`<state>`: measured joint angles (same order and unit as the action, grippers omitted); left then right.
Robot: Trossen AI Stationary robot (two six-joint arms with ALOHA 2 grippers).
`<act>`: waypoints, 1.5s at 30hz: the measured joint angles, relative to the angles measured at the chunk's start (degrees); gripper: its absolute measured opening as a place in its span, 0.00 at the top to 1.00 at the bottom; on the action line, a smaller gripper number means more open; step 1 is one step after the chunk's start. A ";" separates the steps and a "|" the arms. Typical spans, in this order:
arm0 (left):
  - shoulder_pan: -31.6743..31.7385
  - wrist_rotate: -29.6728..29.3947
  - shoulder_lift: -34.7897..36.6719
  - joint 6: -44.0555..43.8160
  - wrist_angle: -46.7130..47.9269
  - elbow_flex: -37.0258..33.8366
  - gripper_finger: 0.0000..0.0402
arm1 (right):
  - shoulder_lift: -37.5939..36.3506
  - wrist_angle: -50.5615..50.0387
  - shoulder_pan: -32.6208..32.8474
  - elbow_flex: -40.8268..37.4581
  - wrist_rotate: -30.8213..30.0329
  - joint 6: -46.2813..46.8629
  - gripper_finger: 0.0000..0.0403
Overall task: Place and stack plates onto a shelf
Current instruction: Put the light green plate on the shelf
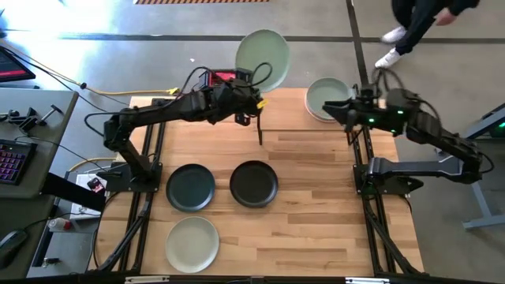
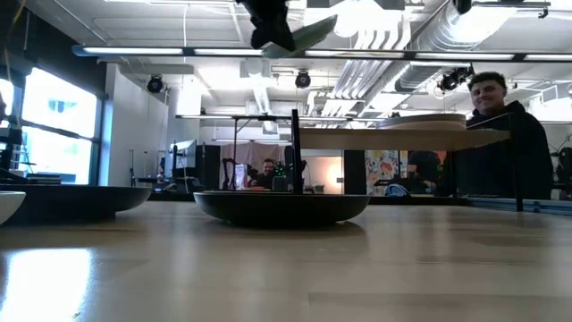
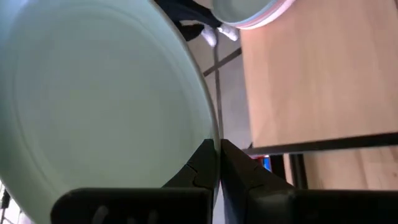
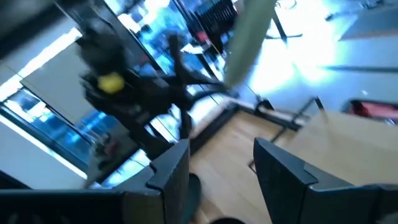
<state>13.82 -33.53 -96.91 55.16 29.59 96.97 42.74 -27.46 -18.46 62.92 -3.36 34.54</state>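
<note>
Shelf [image 1: 292, 110] w/ plate stack [image 1: 325, 99]; tabletop [image 1: 316, 205] w/ 3 plates.

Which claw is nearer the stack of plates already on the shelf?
Right. The right claw hovers open at the stack of plates on the shelf; the left claw is off toward the shelf's other end, gripping a pale green plate.

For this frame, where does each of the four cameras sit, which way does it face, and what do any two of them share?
High view: overhead, straight down; both arms, shelf, left gripper holding a pale green plate.
Low view: tabletop height, level into the room; black plate, a person behind.
Left wrist view: past its fingers clamped on that plate's rim.
Right wrist view: past open fingers toward the left arm.
Shared: all four show the pale green plate.
</note>
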 joint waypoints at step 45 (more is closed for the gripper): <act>-2.33 6.48 -17.63 2.12 -3.36 2.06 1.00 | 3.24 -10.41 0.97 0.00 -13.97 4.10 0.60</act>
<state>11.50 -27.05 -114.54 57.28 26.23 99.03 45.98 -37.88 -17.49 62.92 -17.33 38.64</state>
